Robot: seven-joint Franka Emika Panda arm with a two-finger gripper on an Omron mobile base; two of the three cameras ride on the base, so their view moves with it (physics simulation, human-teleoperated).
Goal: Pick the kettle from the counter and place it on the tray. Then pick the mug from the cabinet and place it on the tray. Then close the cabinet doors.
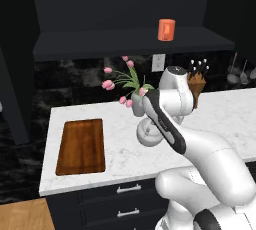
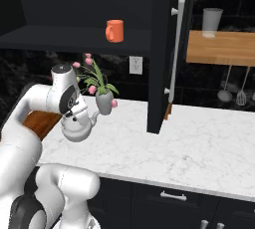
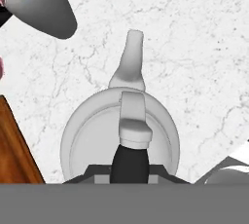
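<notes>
One kettle (image 3: 120,135) hangs under my gripper (image 3: 127,172), whose jaws are clamped on its dark top handle, spout pointing away from my wrist. I judge it lifted just clear of the counter (image 1: 220,119). The tray (image 1: 81,146) lies off to my left, long axis running away from me, bare.

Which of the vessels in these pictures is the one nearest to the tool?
The kettle, silver-grey with a dark handle, sits directly under the tool. The grey vase with pink flowers stands behind it on the counter; the orange mug is up in the cabinet.
</notes>
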